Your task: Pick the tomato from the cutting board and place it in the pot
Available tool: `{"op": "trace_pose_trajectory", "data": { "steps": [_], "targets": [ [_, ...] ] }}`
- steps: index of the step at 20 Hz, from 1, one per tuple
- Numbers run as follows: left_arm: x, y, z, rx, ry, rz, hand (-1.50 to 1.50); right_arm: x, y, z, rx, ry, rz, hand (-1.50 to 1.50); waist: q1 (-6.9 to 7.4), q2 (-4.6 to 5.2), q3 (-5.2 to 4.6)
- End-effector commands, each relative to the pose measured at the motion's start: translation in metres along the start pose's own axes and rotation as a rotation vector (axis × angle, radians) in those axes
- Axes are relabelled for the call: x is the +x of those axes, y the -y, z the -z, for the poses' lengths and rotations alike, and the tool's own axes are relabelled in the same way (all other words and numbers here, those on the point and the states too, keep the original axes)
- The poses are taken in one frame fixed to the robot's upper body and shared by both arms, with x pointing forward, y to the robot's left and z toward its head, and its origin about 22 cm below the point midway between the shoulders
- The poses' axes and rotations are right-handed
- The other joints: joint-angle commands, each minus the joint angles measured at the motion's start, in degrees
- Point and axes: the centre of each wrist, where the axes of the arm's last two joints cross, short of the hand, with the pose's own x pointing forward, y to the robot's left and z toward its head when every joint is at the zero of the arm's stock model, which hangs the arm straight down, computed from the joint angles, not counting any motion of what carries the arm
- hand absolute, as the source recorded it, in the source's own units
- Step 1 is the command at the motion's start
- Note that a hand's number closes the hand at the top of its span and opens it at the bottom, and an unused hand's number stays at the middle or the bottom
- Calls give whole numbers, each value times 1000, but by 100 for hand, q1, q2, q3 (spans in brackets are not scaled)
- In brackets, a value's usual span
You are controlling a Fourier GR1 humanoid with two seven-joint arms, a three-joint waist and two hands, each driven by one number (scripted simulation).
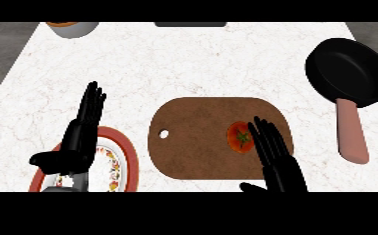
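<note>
A red tomato (238, 137) with a green stem lies on the right half of a brown cutting board (196, 134). My right hand (279, 160) is open, its straight fingers lying just right of the tomato and partly over the board. At the far right stands the black pot (345, 71) with a pinkish handle (352, 133) pointing toward me. My left hand (80, 136) is open at the lower left, fingers straight and pointing away, above a plate.
A plate (122, 161) with a red rim and patterned border sits under my left hand. A grey bowl (72, 27) shows at the far left edge of the counter. A dark object (190, 24) lies at the far edge, centre.
</note>
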Motion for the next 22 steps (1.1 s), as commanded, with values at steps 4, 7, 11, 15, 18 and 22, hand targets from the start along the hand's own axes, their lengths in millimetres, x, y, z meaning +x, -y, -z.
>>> {"op": "trace_pose_trajectory", "data": {
  "steps": [4, 7, 11, 15, 18, 22],
  "targets": [
    [0, 3, 0, -2, 6, -8, 0, 1, -16, 18, 8, -19, 3, -150, 0, 1, 0],
    [-7, 18, 4, -26, -6, 5, 0, 8, -18, 23, 14, -1, 5, -150, -7, 2, 0],
    [1, -4, 8, 5, -12, -4, 0, 0, -14, 44, -131, 82, -62, 150, 5, 3, 0],
    [-4, 4, -4, 4, 12, -2, 0, -21, -38, 33, -189, 98, -71, 150, 12, 4, 2],
    [-4, 12, 12, 0, 8, 5, 0, -22, -13, 32, -197, 109, -67, 150, -12, 1, 0],
    [6, 14, 4, -11, 7, -6, 0, -17, -6, 86, -78, -148, -112, 150, 139, 37, -8]
  ]
}}
